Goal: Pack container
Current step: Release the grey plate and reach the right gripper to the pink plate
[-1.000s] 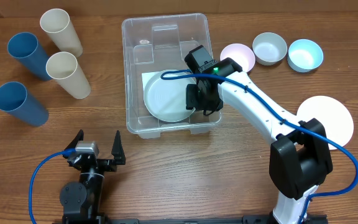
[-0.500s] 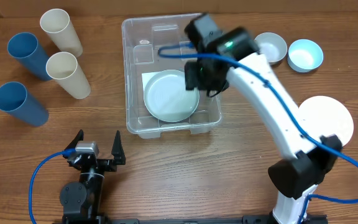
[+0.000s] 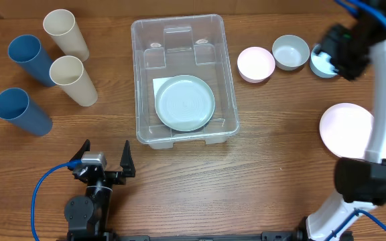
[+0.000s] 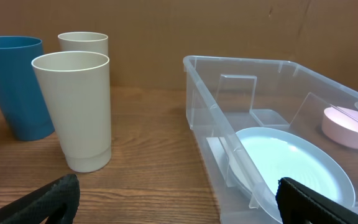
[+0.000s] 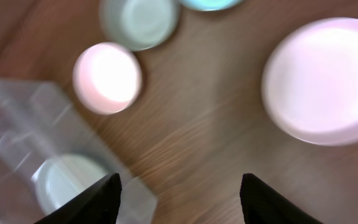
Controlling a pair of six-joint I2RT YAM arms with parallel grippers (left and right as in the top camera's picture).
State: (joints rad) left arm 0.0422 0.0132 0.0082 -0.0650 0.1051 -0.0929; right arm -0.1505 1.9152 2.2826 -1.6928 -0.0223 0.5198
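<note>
L gripper (image 3: 106,148) wide open, empty, low at table's (image 3: 260,167) near edge. R gripper (image 5: 179,180) jaws apart, nothing btwn, touching nothing, over blue bowl (image 3: 317,65) by far-right corner. Container (image 3: 135,73) mid-table toward far edge, pale plate (image 3: 185,102) flat inside.

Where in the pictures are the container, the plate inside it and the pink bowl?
container (image 3: 179,63): overhead view, bare floor at its far end.
plate (image 3: 185,102): overhead view, middle of its face.
pink bowl (image 3: 256,64): overhead view, middle of its inside.
</note>
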